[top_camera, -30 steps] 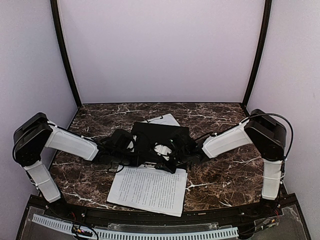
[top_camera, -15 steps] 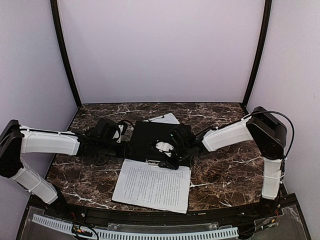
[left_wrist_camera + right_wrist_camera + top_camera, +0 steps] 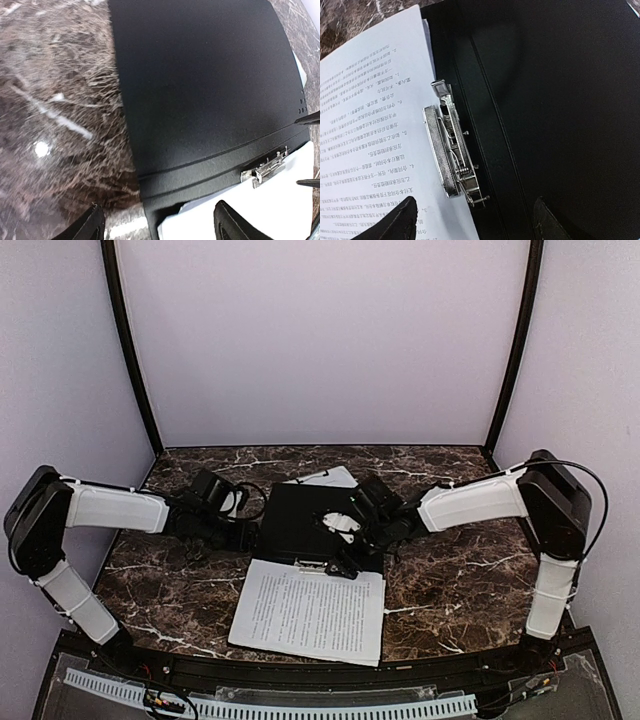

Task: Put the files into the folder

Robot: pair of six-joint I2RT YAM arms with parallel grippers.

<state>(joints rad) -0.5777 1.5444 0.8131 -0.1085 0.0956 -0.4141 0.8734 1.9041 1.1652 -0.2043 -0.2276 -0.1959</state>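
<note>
Folder (image 3: 560,100) (opened) — beneath right end effector (image 3: 475,220), jaws apart.

Folder (image 3: 200,85) inside: black, matt, fine-grained, looks like plastic. Clip (image 3: 440,150): bright metal, shiny, its plate finely cross-hatched. Paper sheet (image 3: 370,125): white, matt, smooth, black print. Table top (image 3: 50,100): dark brown marble look, white veins, glossy. Arm shells (image 3: 115,508): white, smooth plastic.
</note>
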